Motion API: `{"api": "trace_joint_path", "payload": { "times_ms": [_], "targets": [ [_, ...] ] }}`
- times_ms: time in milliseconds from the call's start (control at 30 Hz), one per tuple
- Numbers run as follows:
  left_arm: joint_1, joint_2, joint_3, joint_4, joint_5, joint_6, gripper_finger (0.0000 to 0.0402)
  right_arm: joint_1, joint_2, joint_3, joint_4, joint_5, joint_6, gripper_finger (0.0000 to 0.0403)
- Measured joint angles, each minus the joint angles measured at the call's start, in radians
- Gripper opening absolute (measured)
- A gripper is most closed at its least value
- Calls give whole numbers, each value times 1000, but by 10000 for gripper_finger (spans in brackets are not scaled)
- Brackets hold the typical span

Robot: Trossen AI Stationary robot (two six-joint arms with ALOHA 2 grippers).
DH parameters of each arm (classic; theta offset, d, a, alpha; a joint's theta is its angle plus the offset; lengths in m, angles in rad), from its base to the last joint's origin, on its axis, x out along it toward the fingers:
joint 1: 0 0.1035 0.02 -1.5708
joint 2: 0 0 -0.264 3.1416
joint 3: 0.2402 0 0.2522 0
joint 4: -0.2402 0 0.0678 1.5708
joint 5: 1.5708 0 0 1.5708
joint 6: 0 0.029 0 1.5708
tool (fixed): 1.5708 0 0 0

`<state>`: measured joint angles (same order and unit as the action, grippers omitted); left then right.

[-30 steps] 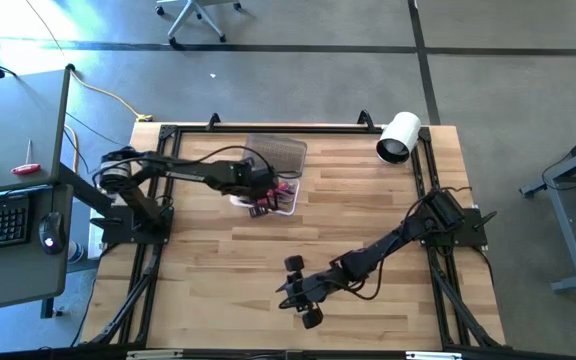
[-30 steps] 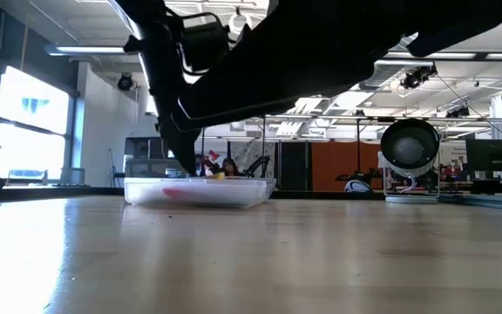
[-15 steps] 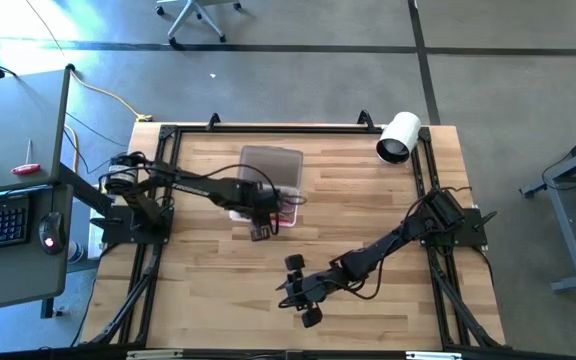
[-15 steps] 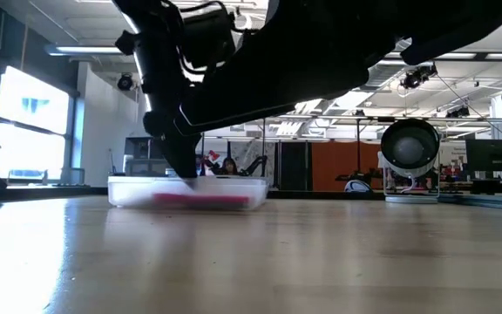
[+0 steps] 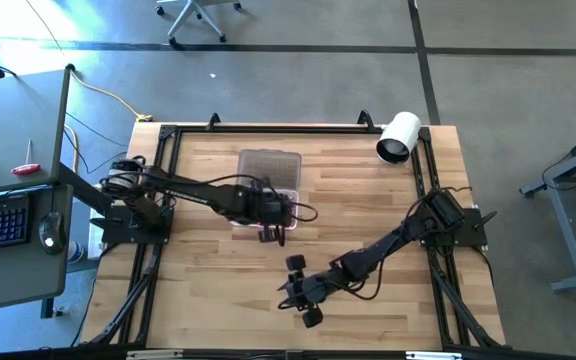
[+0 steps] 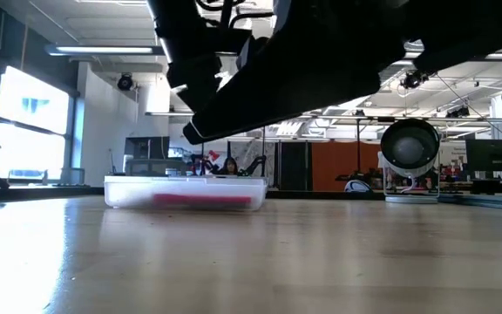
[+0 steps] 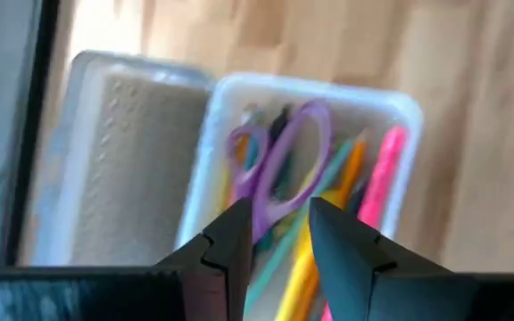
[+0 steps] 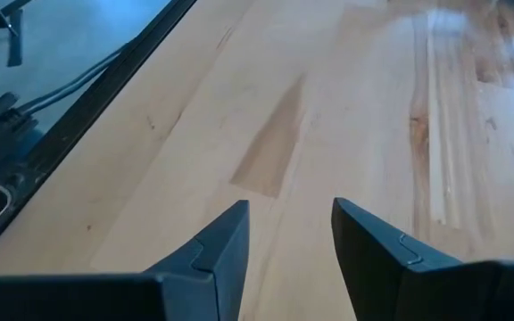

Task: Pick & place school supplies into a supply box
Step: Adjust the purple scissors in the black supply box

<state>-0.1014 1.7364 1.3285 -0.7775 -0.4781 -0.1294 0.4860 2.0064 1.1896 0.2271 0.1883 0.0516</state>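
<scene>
Nearest the front table edge the right gripper (image 5: 302,293) waits, jaws apart and empty; beyond it, the left gripper (image 5: 273,232), jaws apart and empty, has pulled back from the supply box (image 5: 268,180), where scissors (image 7: 286,160) and pens now lie.

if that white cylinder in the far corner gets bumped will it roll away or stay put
The white cylinder is held up on a stand, round face showing in the low view, so a nudge across its axis probably wouldn't set it rolling. It looks hollow, so likely light for its bulk.
</scene>
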Motion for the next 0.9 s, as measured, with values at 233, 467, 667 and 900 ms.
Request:
{"api": "trace_joint_path", "payload": {
  "times_ms": [233,467,667,900],
  "targets": [
    [90,3,-8,-20,124,52,147,4,0,0,-6,-1,19,139],
    [173,50,-46,39,180,95,147,4,0,0,-9,0,19,139],
    [215,106,-52,26,246,105,147,4,0,0,-29,0,19,139],
    [219,159,-47,179,352,125,147,4,-2,0,-75,6,20,139]
  ]
}}
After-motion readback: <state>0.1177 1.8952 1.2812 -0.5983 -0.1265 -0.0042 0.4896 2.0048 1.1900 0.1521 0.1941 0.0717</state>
